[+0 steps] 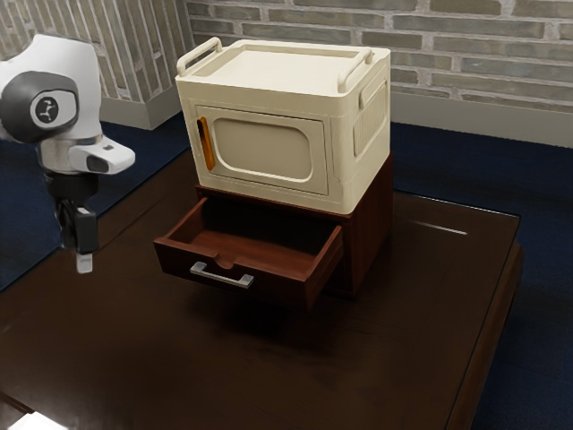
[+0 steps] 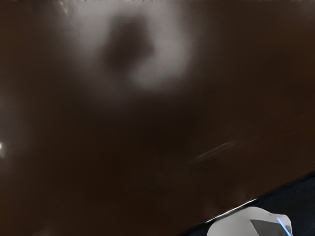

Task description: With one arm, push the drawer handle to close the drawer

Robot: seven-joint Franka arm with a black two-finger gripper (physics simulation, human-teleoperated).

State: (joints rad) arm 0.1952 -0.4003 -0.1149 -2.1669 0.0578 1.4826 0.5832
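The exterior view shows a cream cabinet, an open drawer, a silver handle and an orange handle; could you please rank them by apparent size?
1. Cream cabinet
2. Open drawer
3. Silver handle and orange handle: too alike to rank

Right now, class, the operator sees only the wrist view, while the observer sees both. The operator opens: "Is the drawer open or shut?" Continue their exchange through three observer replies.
Observer: Open; the drawer is pulled out from its cabinet.
Operator: Where is the handle?
Observer: The handle is on the outside of the drawer's front.
Operator: Is the gripper touching it?
Observer: No, the gripper hangs clear of the handle, off toward the exterior view's left.
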